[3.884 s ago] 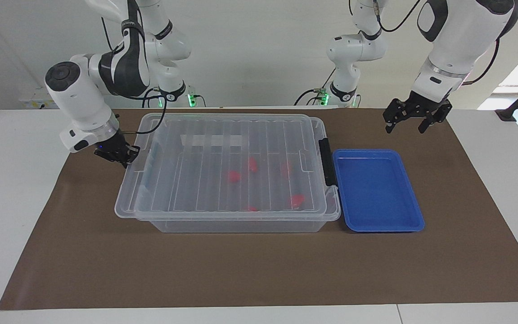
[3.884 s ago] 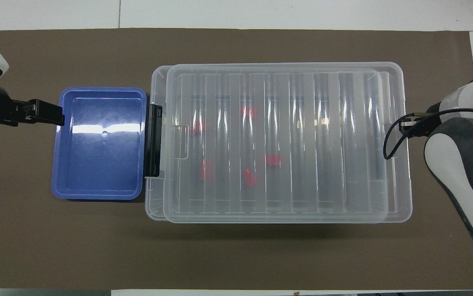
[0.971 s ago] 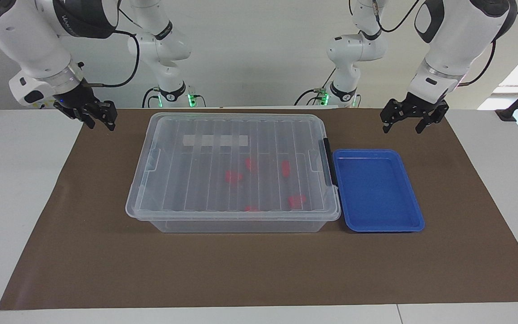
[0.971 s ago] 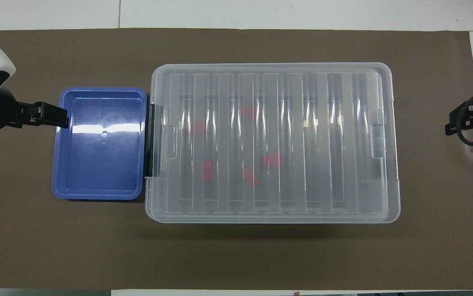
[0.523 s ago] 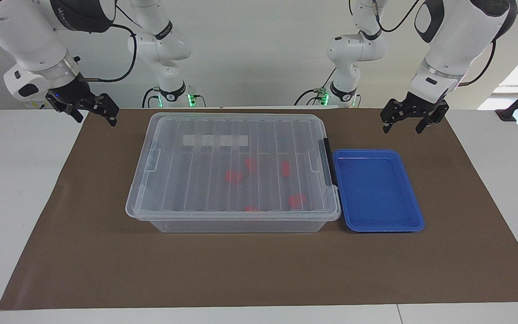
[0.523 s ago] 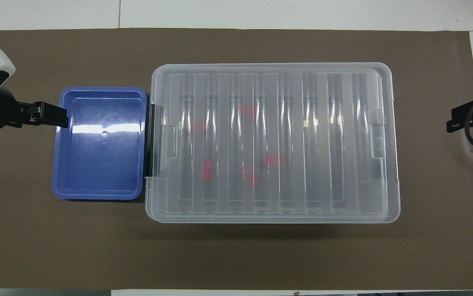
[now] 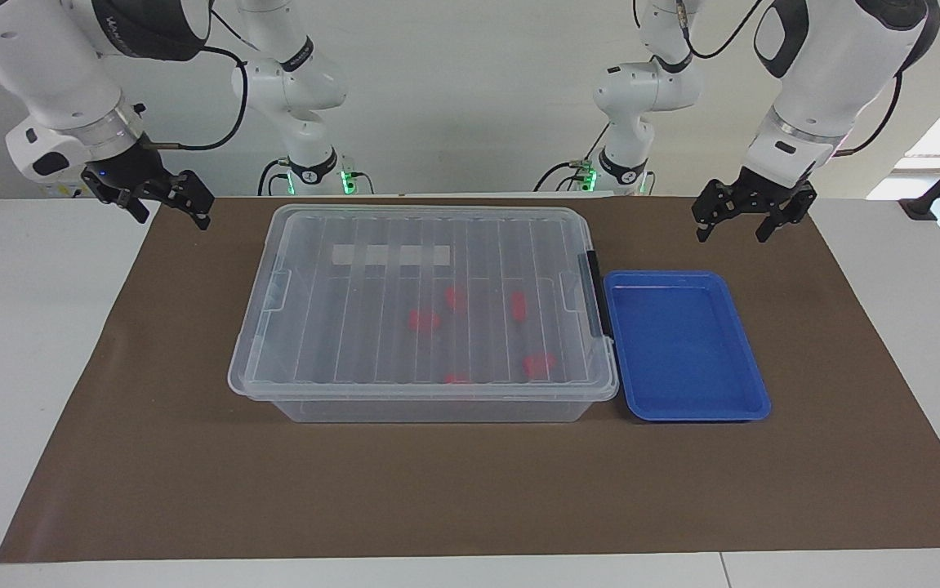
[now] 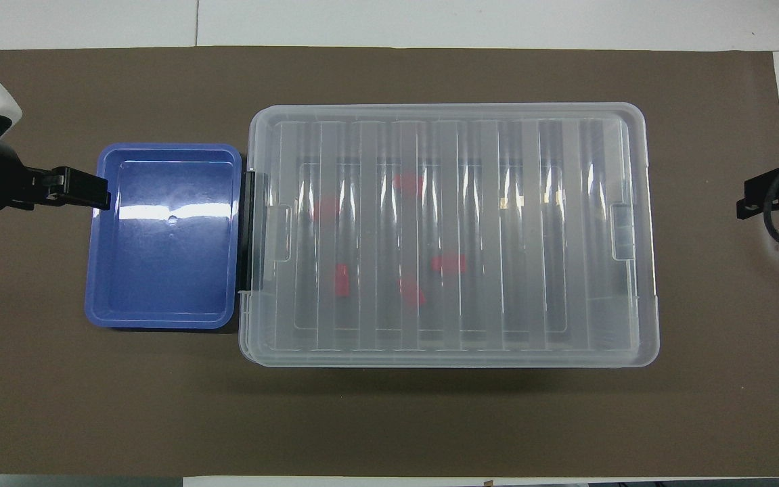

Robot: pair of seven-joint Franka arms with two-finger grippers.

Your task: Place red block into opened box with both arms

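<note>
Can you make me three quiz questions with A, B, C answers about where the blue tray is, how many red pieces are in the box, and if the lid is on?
1. Where is the blue tray?
A. on the box's lid
B. beside the box, at its black latch end
C. inside the box

2. How many red pieces show through the lid?
A. one
B. five
C. ten

3. How is the lid?
A. lying on the box
B. held up by a gripper
C. lying in the tray

Answers:
1 B, the tray lies on the mat next to the latch.
2 B, five red shapes show.
3 A, it covers the box; the left gripper and right gripper hang open, apart from it.
</note>
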